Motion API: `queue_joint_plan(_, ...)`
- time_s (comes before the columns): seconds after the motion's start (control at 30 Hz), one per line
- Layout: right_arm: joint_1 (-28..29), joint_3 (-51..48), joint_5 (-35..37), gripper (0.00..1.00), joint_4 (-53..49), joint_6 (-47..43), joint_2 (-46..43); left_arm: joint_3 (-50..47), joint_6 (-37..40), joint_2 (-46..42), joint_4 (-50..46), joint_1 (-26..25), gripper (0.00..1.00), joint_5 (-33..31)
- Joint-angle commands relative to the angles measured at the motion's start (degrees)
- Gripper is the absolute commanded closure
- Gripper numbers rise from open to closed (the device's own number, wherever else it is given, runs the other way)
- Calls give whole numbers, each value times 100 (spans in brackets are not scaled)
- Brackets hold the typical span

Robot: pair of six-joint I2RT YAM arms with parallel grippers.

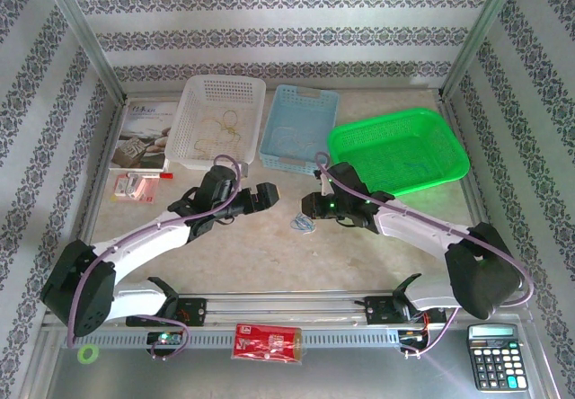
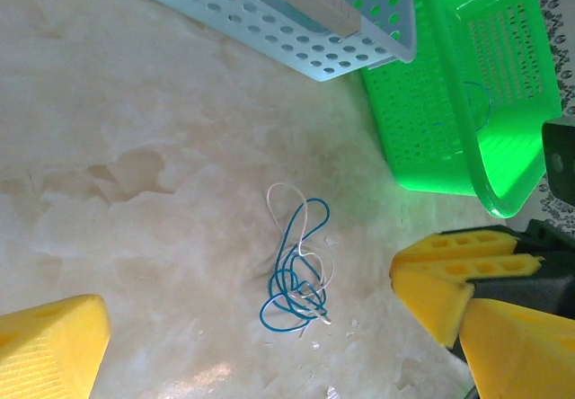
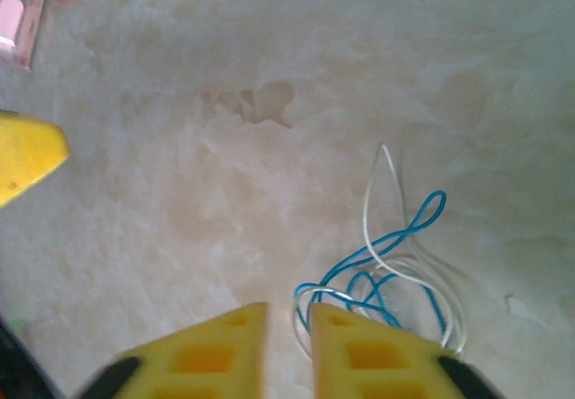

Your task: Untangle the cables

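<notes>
**Right gripper [image 3: 287, 316] low over the tangle, fingers almost together**

Narrow slit between its yellow fingers [image 3: 359, 356], with pale worktop [image 3: 180, 147] visible through it. Hard to tell from the wrist view whether a strand sits in that slit or just beyond the tips; looks unclamped. Left gripper [image 1: 271, 192] spread wide, hovering just left of the tangle and pointing toward it.

Cables [image 2: 292, 282]: one small knot of blue-green and white strands, lying flat on the worktop near the middle. Between the two grippers, and just below the right one in the top view. Blue-green strand looped several times, white strand threaded through the loops, one long white loop reaching out from the knot. Well apart from the baskets.

Three baskets in a row along the back:
- White basket [image 1: 193, 120] at left, with yellow cords [image 1: 225, 129] lying inside.
- Blue basket [image 1: 274, 147] in the middle, just beside the white one.
- Green basket [image 1: 449, 161] at right, its rim close against the blue one's corner, with a thin blue strand [image 2: 476, 102] on its floor.

Booklet [image 1: 144, 134] flat at the far left, beside the white basket. Calculator [image 1: 490, 354] at the near right corner. Red pack [image 1: 267, 341] on the near rail between the arm bases.
</notes>
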Motion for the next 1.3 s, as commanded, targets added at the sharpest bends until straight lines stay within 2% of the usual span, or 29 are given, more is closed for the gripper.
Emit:
queue_joint_plan(0.0, 0, 6, 69, 69, -186, -127, 141, 80, -64, 19, 282, -94, 0, -10)
queue_joint_plan(0.27, -87, 310, 378, 63, -191, 5, 723, 125, -72, 18, 238, -122, 0, -51)
queue_joint_plan(0.53, -168, 640, 300, 63, -42, 301, 1217, 122, -81, 15, 255, -175, 0, -101)
queue_joint_plan(0.93, -375, 534, 203, 63, 295, 714, 1511, 71, -94, -84, 247, -228, 0, -163)
queue_joint_plan(1.13, -442, 532, -24, 72, 564, 872, 1743, 50, -99, -130, 242, -236, 0, -189)
queue_joint_plan(1.27, -457, 489, -116, 90, 637, 899, 1721, 39, -98, -143, 239, -247, 0, -203)
